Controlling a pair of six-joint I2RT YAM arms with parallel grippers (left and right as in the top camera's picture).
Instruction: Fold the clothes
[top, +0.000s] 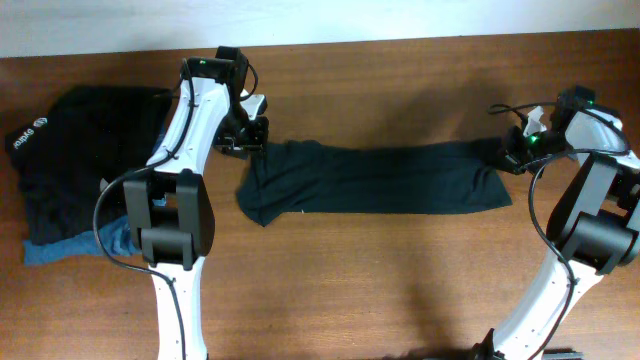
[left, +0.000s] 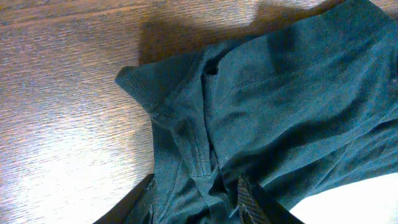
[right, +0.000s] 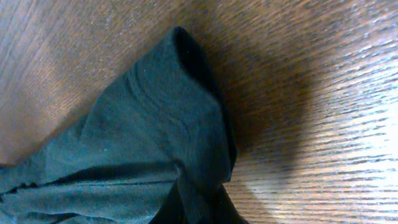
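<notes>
Across the middle of the brown wooden bench (top: 400, 290), somewhat nearer its far edge, a long dark soft-fabric garment (top: 370, 180) is lying stretched out as a narrow band, running from left of centre toward the right edge. At its left end the left hand (top: 245, 138) is hovering part open at a gathered corner of the cloth; in the left wrist view a ribbed hem is curling over the wood while bunched fabric is rising between the two dark fingers (left: 252, 199) at the bottom of the picture. At the opposite end the right hand (top: 512, 155) is pinching the garment's far right corner with its jaws fully closed on the thin cloth, and in the right wrist view a rounded, stitched fold of fabric is standing slightly off the bench and casting a shadow beside it. Well apart from the stretched garment, by the left edge of the bench, a loose pile of black clothes (top: 95, 150) is sitting, with white lettering (top: 30, 135) showing on its left side and a piece of blue denim (top: 70, 245) sticking out from its near edge.
</notes>
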